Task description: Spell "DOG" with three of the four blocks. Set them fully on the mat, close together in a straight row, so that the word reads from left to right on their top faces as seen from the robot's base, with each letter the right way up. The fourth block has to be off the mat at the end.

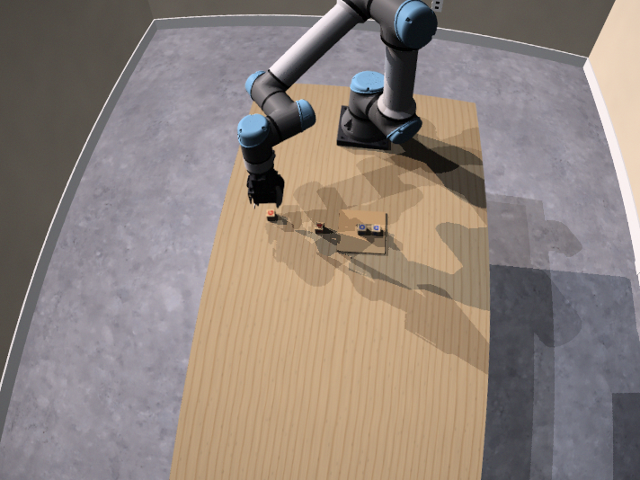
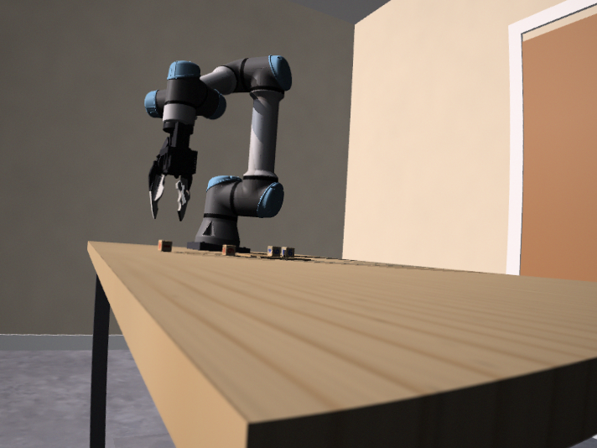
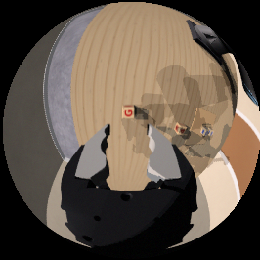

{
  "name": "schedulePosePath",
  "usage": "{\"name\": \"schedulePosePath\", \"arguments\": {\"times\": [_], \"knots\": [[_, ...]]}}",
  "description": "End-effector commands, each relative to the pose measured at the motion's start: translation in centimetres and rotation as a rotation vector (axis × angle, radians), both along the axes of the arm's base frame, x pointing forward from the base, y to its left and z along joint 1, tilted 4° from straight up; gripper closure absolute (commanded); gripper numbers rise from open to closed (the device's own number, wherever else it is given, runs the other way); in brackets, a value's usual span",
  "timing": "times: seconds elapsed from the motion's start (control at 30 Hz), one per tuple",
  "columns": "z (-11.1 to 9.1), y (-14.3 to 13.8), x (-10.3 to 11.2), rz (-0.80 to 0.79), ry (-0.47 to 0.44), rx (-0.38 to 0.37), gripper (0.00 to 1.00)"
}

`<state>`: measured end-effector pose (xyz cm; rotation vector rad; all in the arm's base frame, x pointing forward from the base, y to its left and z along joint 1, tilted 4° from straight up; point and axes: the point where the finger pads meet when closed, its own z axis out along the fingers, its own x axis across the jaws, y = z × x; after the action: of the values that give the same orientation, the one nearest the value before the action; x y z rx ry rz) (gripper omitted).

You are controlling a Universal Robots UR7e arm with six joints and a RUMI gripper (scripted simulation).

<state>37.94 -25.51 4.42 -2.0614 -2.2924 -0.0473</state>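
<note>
wooden table (image 1: 331,361): long plank top on dark legs, carrying the arm's base, the mat and all four blocks.

arm (image 1: 315,40): grey links with blue joint caps, mounted on a dark base plate (image 1: 345,140) at the far end of the table; reaches out to the left side as seen from above.

gripper (image 2: 168,211): two dark jaws pointing down, partly open with nothing between them, hanging well above the table top. in the wrist view the gripper (image 3: 128,134) frames bare wood, with the red g block just beyond its tips.

red g block (image 1: 271,214): small wooden cube with a red letter g on its top face, on bare table near the left edge, off the mat. also seen at (image 3: 128,112) and (image 2: 164,245).

second red block (image 1: 320,226): cube with red marking, letter too small to read, on the table just left of the mat, off it.

mat (image 1: 361,245): thin tan rectangle lying flat on the table, right of the two red blocks.

two blue blocks (image 1: 363,226) and (image 1: 377,227): cubes with blue letters, too small to read, side by side and close together at the far right of the mat.
</note>
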Motion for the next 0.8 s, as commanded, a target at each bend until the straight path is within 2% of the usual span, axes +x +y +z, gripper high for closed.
{"name": "schedulePosePath", "arguments": {"times": [0.0,0.77], "knots": [[-1.2,0.1,-0.1,-0.001,0.002,0.003,0.63],[-3.8,0.3,-0.2,0.000,0.002,0.003,0.63]]}}
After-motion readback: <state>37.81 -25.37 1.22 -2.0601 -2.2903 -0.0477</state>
